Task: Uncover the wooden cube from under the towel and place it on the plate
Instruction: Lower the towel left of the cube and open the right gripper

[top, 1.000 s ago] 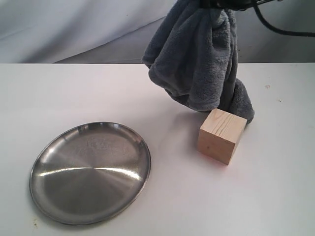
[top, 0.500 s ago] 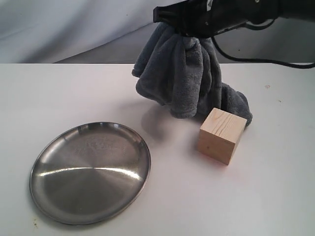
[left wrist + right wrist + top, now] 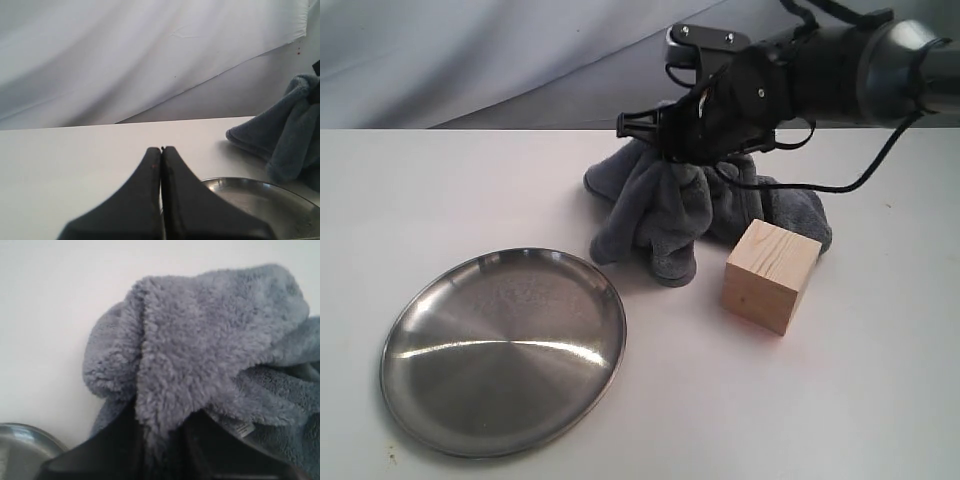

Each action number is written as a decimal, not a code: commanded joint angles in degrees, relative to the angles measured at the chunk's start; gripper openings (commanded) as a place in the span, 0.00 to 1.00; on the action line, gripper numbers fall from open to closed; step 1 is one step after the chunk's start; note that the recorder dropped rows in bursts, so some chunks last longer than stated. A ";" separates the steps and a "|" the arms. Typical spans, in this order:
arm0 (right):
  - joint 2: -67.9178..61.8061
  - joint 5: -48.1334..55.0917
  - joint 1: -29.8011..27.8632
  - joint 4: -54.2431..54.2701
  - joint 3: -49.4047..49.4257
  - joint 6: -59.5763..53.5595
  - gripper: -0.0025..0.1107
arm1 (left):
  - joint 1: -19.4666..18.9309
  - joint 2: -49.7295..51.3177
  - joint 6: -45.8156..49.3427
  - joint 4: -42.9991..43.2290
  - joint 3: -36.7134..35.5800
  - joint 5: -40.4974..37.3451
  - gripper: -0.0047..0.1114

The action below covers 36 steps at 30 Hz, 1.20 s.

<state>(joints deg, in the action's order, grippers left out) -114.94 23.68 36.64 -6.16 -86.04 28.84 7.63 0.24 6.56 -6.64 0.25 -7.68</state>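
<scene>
Wooden cube (image 3: 770, 276) is fully uncovered. It sits upright on the table (image 3: 880, 400), to the right of the plate (image 3: 500, 350) and well apart from it. No cloth is seen on its top or front faces.

Towel (image 3: 665, 215) is bunched in a heap just behind and to the left of the cube. Its lower folds rest on the table. Whether the heap touches the cube's back edge cannot be told.

Right gripper (image 3: 685, 150) is clamped on the top fold of the towel. In the right wrist view the plush is seen pinched between its dark fingers (image 3: 120, 450). Left gripper (image 3: 161, 190) is pressed together with nothing held, well above the table near the plate's rim.

Step judged: uncovering is effectively done and the towel is being parked. The pick of the cube is not yet begun, and the plate is bare.

Next move, as judged:
- The towel needs to be released and the right gripper lifted clear of the pile.
- Jaws are to be spread wider than the cube and closed on two opposite flat faces.
- The cube is then to be carried left and set down inside the plate's rim.

Risk: a trailing fold could be dragged back over the cube on retreat.
</scene>
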 commanded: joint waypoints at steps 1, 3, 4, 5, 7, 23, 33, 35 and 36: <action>-2.76 1.84 1.38 0.93 -0.43 -0.47 0.02 | 0.28 -0.24 -0.14 -0.10 -0.25 0.18 0.04; -3.46 2.23 1.69 1.14 -0.43 -0.47 0.02 | 0.28 -0.24 -0.14 -0.10 -0.25 0.18 0.04; -3.78 2.44 1.85 1.41 -0.43 -0.33 0.02 | 0.28 -0.24 -0.14 -0.10 -0.25 0.18 0.04; -3.95 2.44 1.96 1.57 -0.43 -0.33 0.02 | 0.28 -0.24 -0.14 -0.10 -0.25 0.18 0.04; -3.95 2.44 1.96 1.57 -0.43 -0.33 0.02 | 0.28 -0.24 -0.14 -0.10 -0.25 0.18 0.04; -1.20 15.98 1.96 1.68 -3.51 -6.12 0.92 | 0.28 -0.24 -0.14 -0.10 -0.25 0.18 0.04; 7.00 34.91 2.21 3.99 -9.40 -26.37 0.91 | 0.28 -0.24 -0.14 -0.10 -0.25 0.18 0.04; 8.32 38.85 2.21 2.26 -9.40 -29.34 0.91 | 0.28 -0.24 -0.14 -0.10 -0.25 0.18 0.04; 8.88 40.75 2.21 1.03 -9.40 -30.11 0.91 | 0.28 -0.24 -0.14 -0.10 -0.25 0.18 0.04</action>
<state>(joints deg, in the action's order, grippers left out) -107.95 59.31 38.65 -2.65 -95.14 3.15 7.63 0.24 6.56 -6.64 0.25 -7.68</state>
